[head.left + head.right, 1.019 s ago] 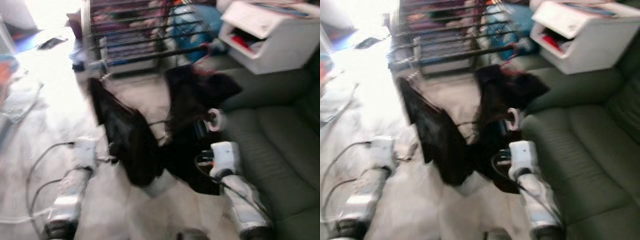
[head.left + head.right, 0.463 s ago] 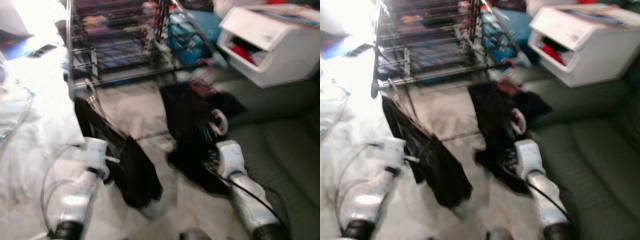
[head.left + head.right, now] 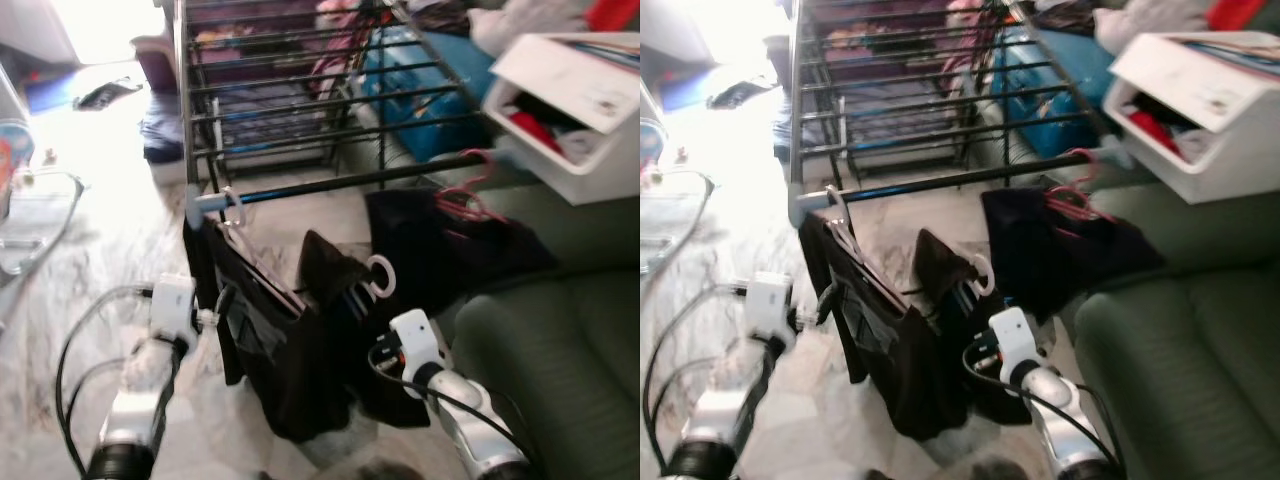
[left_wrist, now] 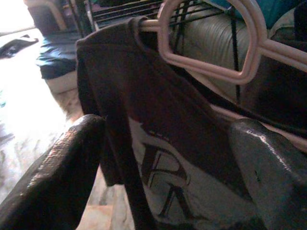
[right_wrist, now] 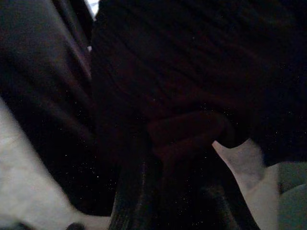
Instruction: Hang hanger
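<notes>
My left pincer (image 4: 163,158) is spread wide, both fingers (image 4: 53,177) in front of the dark shirt (image 3: 265,350) on its pale hanger (image 4: 211,52). That hanger's hook (image 3: 232,208) sits at the rail end of the drying rack (image 3: 300,100), at 1 o'clock from my left wrist. My right pincer (image 3: 375,335) is buried in a second dark garment (image 3: 335,290) with a white hook (image 3: 381,275); can't tell its grip. Green sofa (image 3: 560,350) at 3 o'clock.
</notes>
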Robot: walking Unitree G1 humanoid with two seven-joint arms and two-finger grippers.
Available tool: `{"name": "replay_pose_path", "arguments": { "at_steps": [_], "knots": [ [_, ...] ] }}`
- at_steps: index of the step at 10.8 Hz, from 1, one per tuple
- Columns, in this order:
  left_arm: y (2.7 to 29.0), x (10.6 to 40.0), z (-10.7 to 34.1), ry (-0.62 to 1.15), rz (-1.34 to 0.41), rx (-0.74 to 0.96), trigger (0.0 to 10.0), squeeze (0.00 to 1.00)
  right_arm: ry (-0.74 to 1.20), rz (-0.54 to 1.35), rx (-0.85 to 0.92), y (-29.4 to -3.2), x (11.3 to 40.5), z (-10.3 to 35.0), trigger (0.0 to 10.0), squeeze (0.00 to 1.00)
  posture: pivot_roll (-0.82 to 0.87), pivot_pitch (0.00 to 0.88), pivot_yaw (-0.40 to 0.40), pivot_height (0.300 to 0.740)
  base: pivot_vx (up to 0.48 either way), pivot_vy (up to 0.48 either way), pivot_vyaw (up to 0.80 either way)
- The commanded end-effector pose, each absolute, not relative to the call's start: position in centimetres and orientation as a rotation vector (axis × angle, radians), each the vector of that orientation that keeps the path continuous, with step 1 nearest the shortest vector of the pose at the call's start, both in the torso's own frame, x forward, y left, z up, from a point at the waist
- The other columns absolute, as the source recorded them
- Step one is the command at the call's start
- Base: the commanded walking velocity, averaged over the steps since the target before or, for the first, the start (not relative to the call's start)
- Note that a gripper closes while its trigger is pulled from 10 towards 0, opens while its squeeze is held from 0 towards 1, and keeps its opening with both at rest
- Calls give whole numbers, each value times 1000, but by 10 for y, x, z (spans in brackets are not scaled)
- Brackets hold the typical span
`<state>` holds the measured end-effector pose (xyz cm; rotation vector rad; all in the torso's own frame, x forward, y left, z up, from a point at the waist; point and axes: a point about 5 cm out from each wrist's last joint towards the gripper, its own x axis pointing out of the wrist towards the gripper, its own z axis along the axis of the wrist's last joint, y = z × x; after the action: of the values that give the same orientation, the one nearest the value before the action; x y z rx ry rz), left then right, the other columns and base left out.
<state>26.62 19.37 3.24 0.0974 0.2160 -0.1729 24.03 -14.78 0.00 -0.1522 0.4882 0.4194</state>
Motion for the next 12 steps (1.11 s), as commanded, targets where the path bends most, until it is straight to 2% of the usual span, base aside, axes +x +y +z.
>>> {"name": "replay_pose_path", "arguments": {
  "at_steps": [1,5,7,9,12],
  "knots": [
    [190,263,29,225,-199,98,10000,0,422,364,-168,-156,250,12,10000,0,-97,0,15,740,0,0,0],
    [187,262,29,216,-206,88,10000,0,197,191,-200,-170,268,43,10000,0,-97,0,13,740,317,338,0],
    [187,262,29,220,-201,103,10000,0,121,99,-217,-180,271,52,10000,0,-97,0,13,740,0,0,0],
    [186,262,29,218,-207,104,10000,0,97,32,-230,-188,277,58,10000,0,-95,0,14,740,0,0,0],
    [186,261,30,213,-216,130,10000,0,186,-68,-183,-200,279,46,10000,0,-87,0,17,740,0,0,0]
  ]
}}
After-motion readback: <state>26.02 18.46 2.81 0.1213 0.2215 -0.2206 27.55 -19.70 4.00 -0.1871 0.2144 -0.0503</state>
